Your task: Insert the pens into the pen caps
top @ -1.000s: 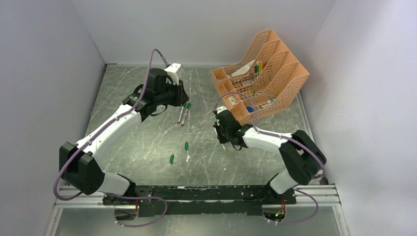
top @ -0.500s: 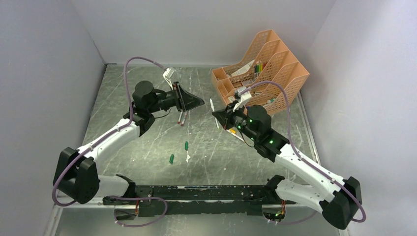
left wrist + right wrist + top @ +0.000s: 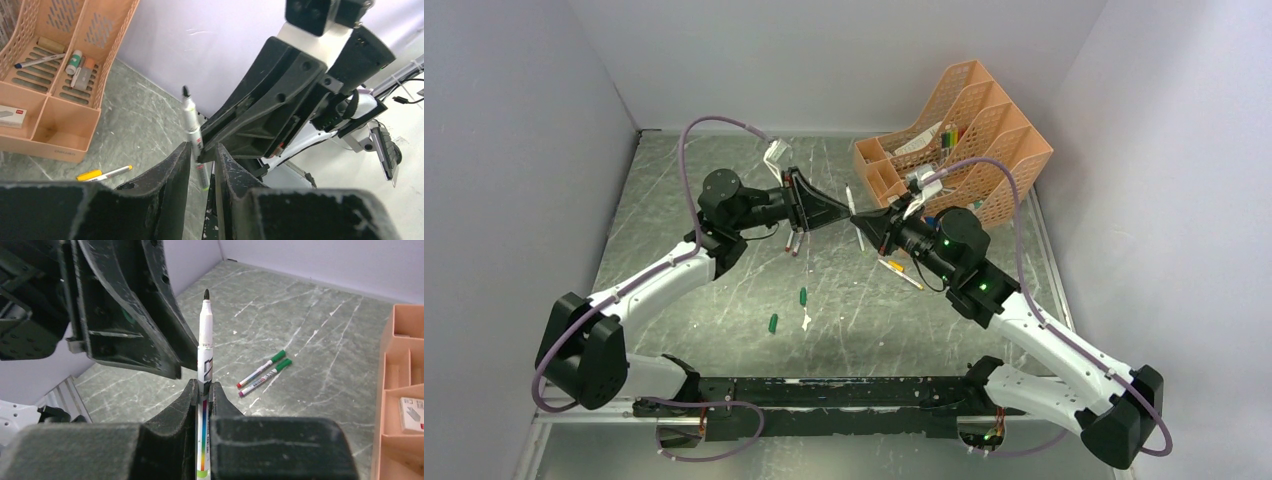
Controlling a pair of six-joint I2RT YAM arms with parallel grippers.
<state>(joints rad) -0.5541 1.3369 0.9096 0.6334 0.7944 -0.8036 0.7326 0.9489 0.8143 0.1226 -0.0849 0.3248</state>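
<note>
My right gripper (image 3: 862, 222) (image 3: 204, 385) is shut on an uncapped white pen (image 3: 205, 340) that stands upright in it, dark tip up. The same pen (image 3: 854, 215) (image 3: 191, 125) sits right at the tips of my left gripper (image 3: 842, 213) (image 3: 204, 147). The left jaws stand a little apart and I see nothing gripped between them. The two grippers meet tip to tip above the table. Two dark green pen caps (image 3: 803, 295) (image 3: 773, 322) lie loose on the table. Two capped pens (image 3: 796, 240) (image 3: 262, 372) lie side by side, and a yellow-tipped pen (image 3: 901, 273) (image 3: 112, 172) lies on the right.
An orange mesh desk organiser (image 3: 984, 165) (image 3: 65, 120) with markers and small items stands at the back right. A tiny white scrap (image 3: 807, 321) lies beside the loose caps. Grey walls close in the table on three sides.
Both arms have swung toward each other. The right gripper has carried the pen left and up, and the left gripper has moved right until its tips reach the pen.
</note>
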